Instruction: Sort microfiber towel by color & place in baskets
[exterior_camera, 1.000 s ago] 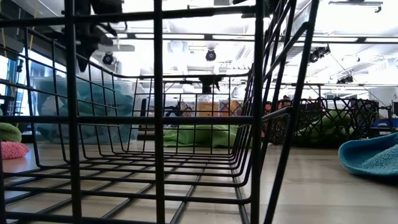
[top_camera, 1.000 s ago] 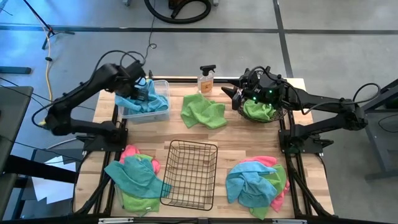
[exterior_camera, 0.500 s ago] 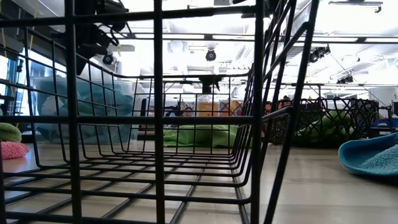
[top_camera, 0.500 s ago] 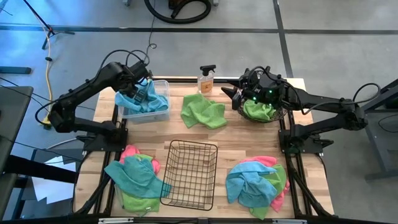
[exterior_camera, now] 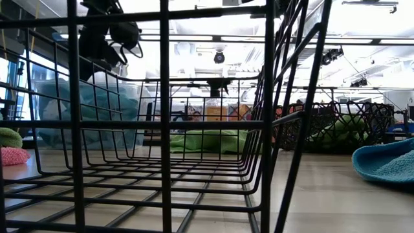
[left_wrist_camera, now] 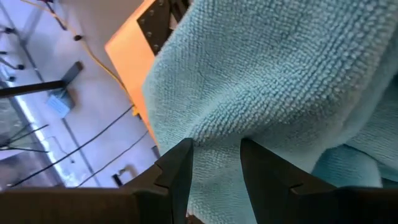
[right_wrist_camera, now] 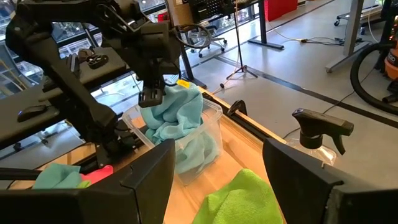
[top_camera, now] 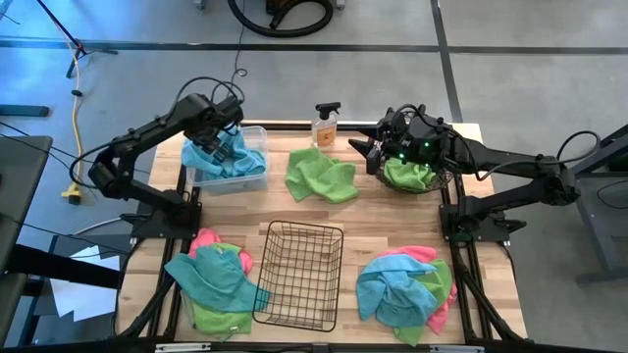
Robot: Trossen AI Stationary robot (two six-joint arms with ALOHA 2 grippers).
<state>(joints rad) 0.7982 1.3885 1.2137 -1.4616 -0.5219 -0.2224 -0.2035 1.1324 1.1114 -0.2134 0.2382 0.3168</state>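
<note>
The left gripper hangs over the clear plastic bin at the counter's back left, its fingers still parted at a teal-blue towel heaped there. The right gripper, fingers apart and empty, hovers beside the round woven-wire basket holding a lime green towel.

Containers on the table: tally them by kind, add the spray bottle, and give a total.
Clear rectangular plastic bin: 1
Round dark woven-wire basket: 1
Black rectangular wire-grid basket: 1
Orange spray bottle: 1
Total: 4
</note>
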